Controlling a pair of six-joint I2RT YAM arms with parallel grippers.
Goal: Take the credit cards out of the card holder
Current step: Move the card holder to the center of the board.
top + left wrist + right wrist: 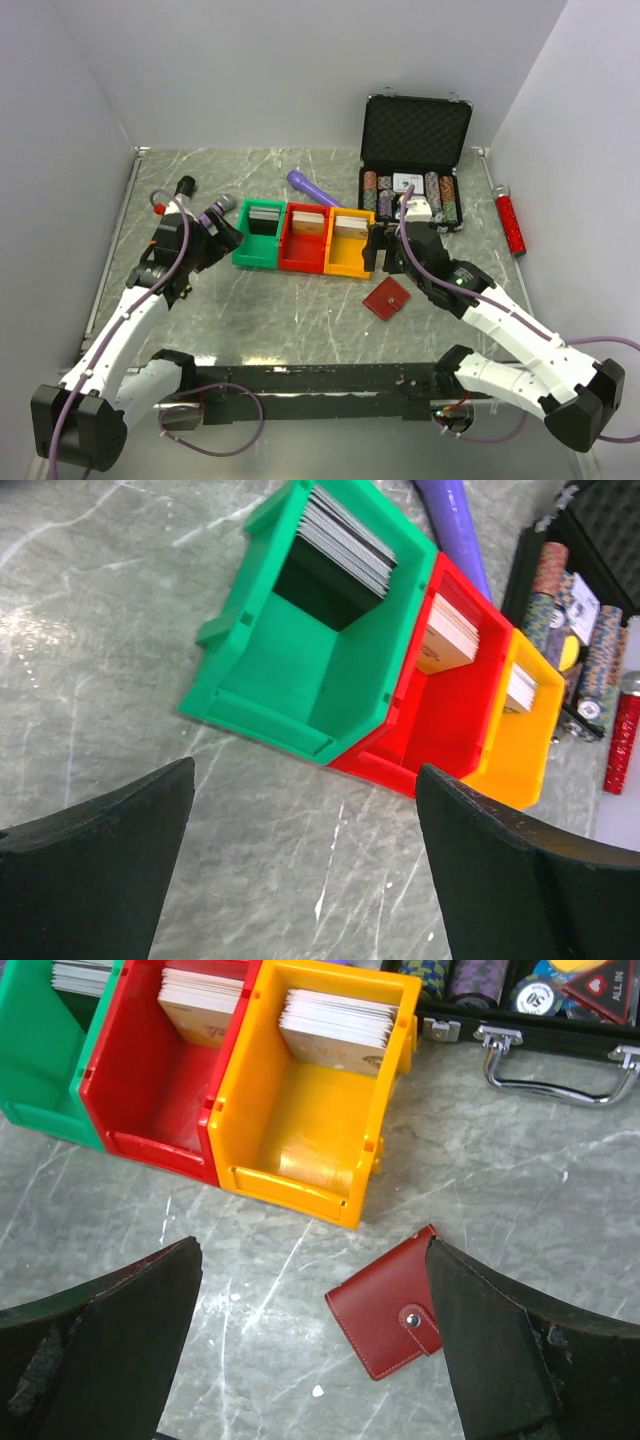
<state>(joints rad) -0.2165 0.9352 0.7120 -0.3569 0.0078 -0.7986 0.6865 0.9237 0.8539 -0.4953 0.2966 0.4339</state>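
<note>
The right gripper [312, 1260] hangs over the table with its two black fingers spread wide apart and nothing between the pads. Below that gap, nearer the right finger, lies the small flat dark-red leather card holder [385, 1315]. It is folded shut with its snap tab [421, 1323] lying over the front, and one edge is hidden behind that finger. It rests flat on the grey marble-patterned table [520, 1160], just in front of the yellow plastic bin [300, 1110] and apart from it.

The left gripper [305, 775] is likewise spread open and empty, held above the tabletop just left of the green plastic bin [270, 650]. The green, red [150, 1080] and yellow bins stand touching in a row, each with a stack of cards at its far end. Behind them lie a purple plastic rod [312, 185] and an open black case [415, 130] of poker chips. A red-handled tool [510, 222] lies by the right wall.
</note>
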